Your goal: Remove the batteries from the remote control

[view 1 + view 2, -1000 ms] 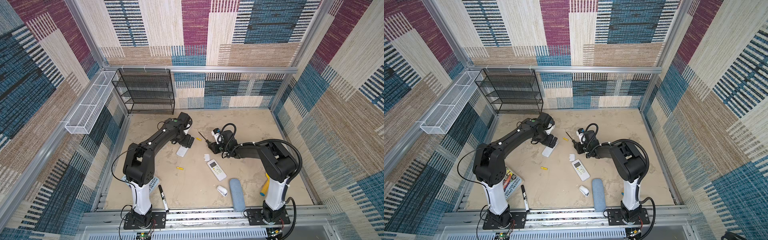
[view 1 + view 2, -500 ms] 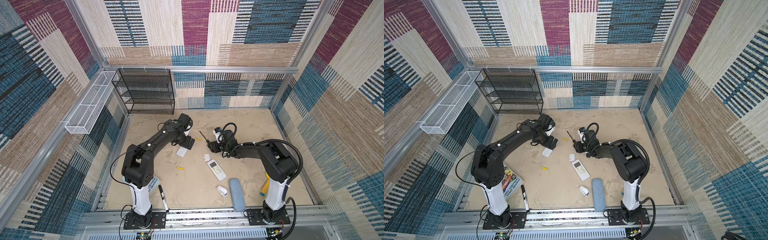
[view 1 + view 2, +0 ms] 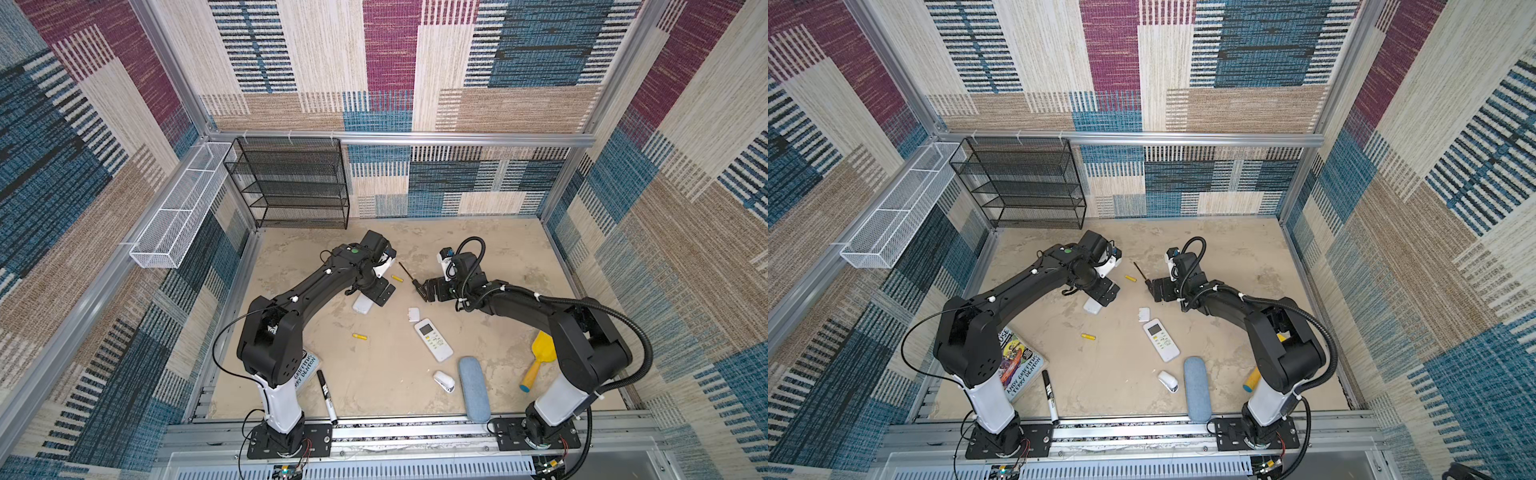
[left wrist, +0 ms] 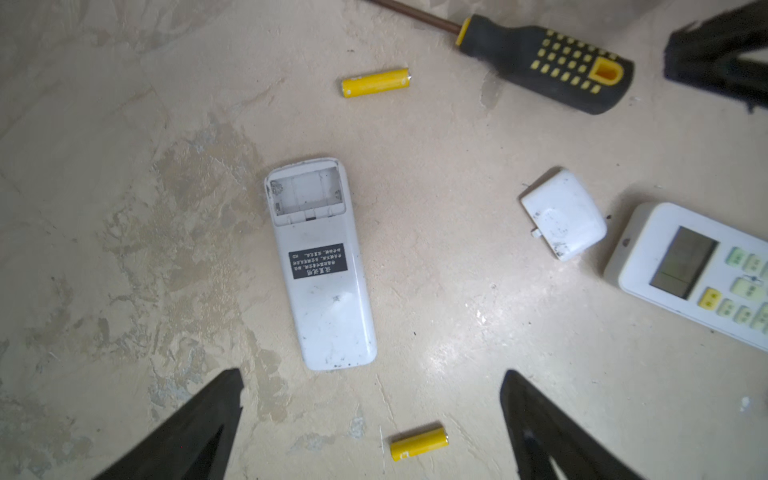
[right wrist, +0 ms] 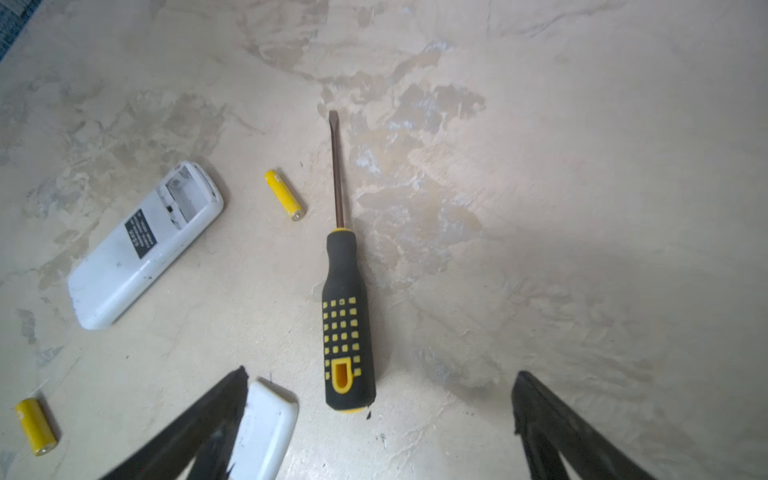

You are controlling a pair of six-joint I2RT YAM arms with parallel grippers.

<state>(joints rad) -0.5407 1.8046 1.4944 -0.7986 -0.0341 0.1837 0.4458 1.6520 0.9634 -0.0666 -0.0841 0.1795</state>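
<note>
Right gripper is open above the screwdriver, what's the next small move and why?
Probably lift the right gripper back and away to the right, clear of the screwdriver: the face-down remote has an empty bay, both yellow batteries lie loose, and the screwdriver lies free.

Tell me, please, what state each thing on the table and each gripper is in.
White face-down remote control: battery compartment open and empty.
Small white battery cover: off, lying apart from the remote.
Yellow cylindrical batteries: both out, lying loose.
Black-and-yellow screwdriver: lying flat, not gripped.
White buttoned remote: face up.
Left gripper: open.
Right gripper: open.
</note>
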